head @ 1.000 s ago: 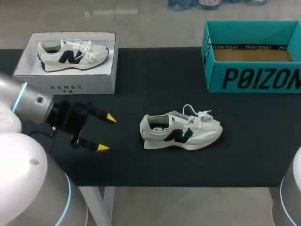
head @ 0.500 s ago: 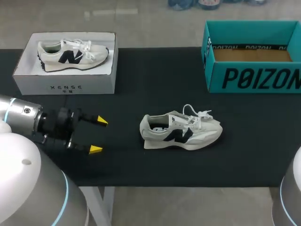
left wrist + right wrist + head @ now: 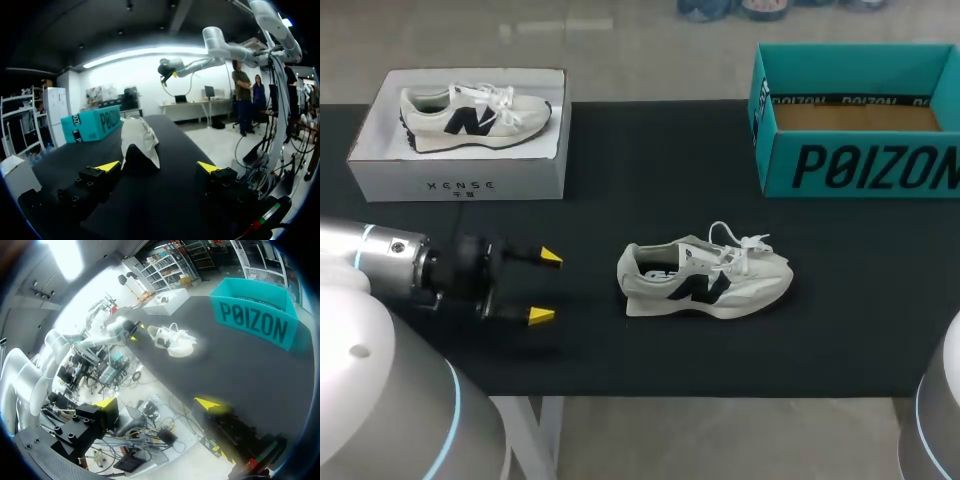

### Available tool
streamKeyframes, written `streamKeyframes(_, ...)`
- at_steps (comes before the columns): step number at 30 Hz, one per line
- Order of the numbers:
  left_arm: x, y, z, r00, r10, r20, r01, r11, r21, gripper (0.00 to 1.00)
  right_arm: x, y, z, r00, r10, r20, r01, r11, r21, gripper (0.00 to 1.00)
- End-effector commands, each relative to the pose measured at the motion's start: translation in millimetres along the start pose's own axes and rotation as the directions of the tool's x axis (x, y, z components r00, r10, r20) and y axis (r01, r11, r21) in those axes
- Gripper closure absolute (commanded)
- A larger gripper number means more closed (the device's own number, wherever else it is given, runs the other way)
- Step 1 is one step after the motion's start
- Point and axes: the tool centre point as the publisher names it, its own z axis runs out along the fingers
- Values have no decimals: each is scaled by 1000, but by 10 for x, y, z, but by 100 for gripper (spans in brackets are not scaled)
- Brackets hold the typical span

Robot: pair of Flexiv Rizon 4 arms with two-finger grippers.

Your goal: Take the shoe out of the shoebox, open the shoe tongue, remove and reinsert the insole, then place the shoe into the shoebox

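A white and grey sneaker [image 3: 705, 280] with a dark side logo lies on its sole mid-table, heel toward my left gripper [image 3: 544, 287]. That gripper hovers a short way left of the heel, open and empty. In the left wrist view the sneaker [image 3: 140, 145] stands heel-on ahead of the left gripper [image 3: 159, 166], apart from it. An open teal shoebox [image 3: 855, 150] sits empty at the back right. My right gripper [image 3: 157, 403] is open and empty, off the table's right side, far from the sneaker [image 3: 172, 340].
A white shoebox [image 3: 460, 175] at the back left holds a second, matching sneaker [image 3: 475, 115]. The black tabletop [image 3: 620, 200] lies bare between the boxes and around the sneaker. The table's front edge runs just below the left gripper.
My left gripper drew back to the left and sank lower, then came forward a little toward the sneaker's heel, levelling out. The sneaker and both boxes stayed put.
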Motion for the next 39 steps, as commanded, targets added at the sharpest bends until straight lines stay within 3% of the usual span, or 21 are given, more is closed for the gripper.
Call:
streamKeyframes(1,-85,137,164,1000,-2,-2,2,1000,11,0,77,-48,6,964,2,267,1,1000,-9,0)
streamKeyframes(11,-232,288,484,1000,-16,0,16,1000,4,0,77,-48,6,964,2,267,1,1000,-9,0)
streamKeyframes(22,-324,312,871,1000,-12,-20,12,1000,3,0,77,-48,6,964,2,267,1,1000,-9,0)
streamKeyframes(39,-417,308,1109,1000,-9,3,9,1000,-10,0,77,-48,6,964,2,267,1,1000,-9,0)
